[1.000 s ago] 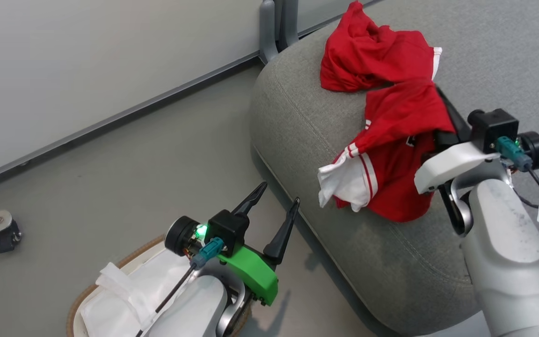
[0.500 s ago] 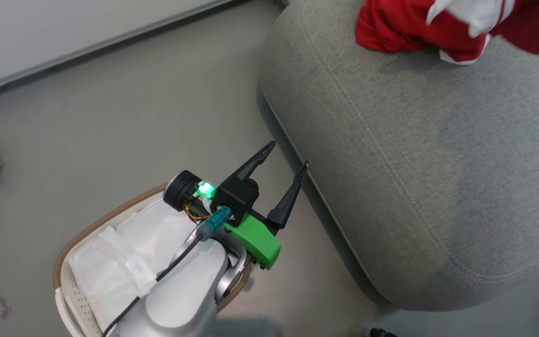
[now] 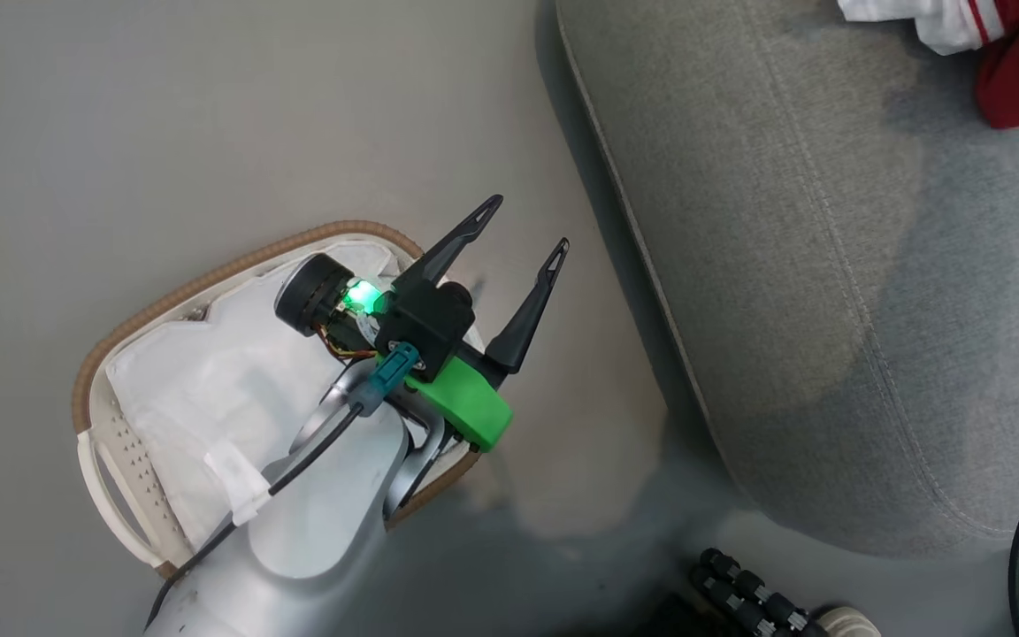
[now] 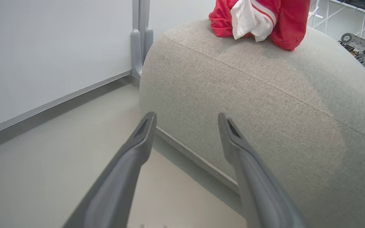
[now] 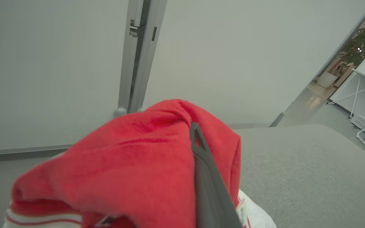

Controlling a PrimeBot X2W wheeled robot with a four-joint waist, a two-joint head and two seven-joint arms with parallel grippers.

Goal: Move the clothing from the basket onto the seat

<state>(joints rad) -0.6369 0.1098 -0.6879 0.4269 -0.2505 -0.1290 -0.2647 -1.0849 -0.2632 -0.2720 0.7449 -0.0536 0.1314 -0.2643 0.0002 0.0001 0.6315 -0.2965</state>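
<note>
My left gripper [image 3: 529, 223] gapes empty by the basket [image 3: 125, 460]. My right gripper [image 5: 192, 127] pinches red clothing [image 5: 131, 164] over the seat [image 5: 296, 164].

Grey floor [image 3: 209, 115], white wall [image 4: 43, 47], potted plant [image 5: 364, 34]

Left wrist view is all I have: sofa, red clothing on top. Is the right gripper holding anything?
Observer: Yes, the right wrist view has the right gripper shut on red clothing.
Operator: Where's the basket?
Observer: Head view: the basket stands on the floor beside the sofa, under the left arm.
Operator: Anything left inside?
Observer: I see its white liner, no red; the arm covers part of it.
</note>
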